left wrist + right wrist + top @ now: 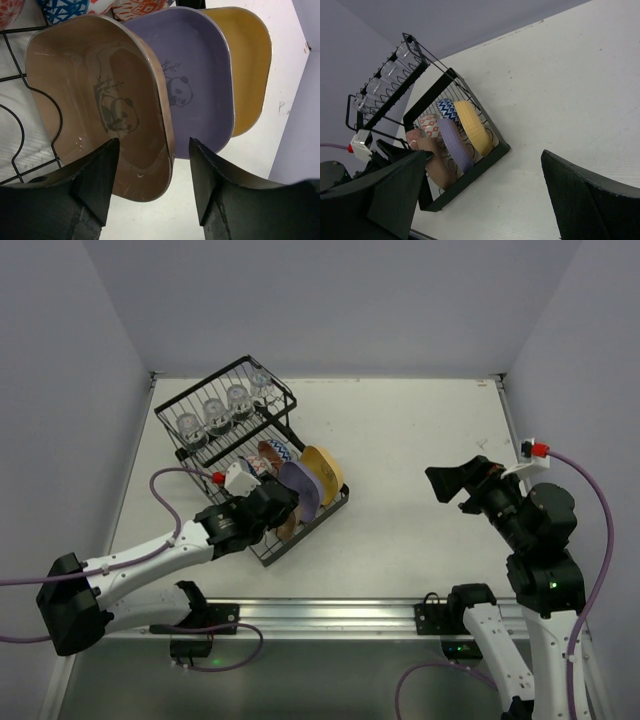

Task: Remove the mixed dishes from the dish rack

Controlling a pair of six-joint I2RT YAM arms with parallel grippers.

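Counter (420,440) is carrying the black dish rack (318,523) on its left half. Left arm (150,555) is reaching into the rack's tray section, its jaws spread wide with the tan plate's (100,100) rim lying between them, not clamped. Right arm (540,530) is hovering well apart from the rack, jaws released and gripping nothing. Purple plate (200,75) and yellow plate (250,65) are standing on edge beside the tan one. Patterned bowls (57,7) are sitting behind the plates, and four glass cups (215,412) are lining the rack's far side
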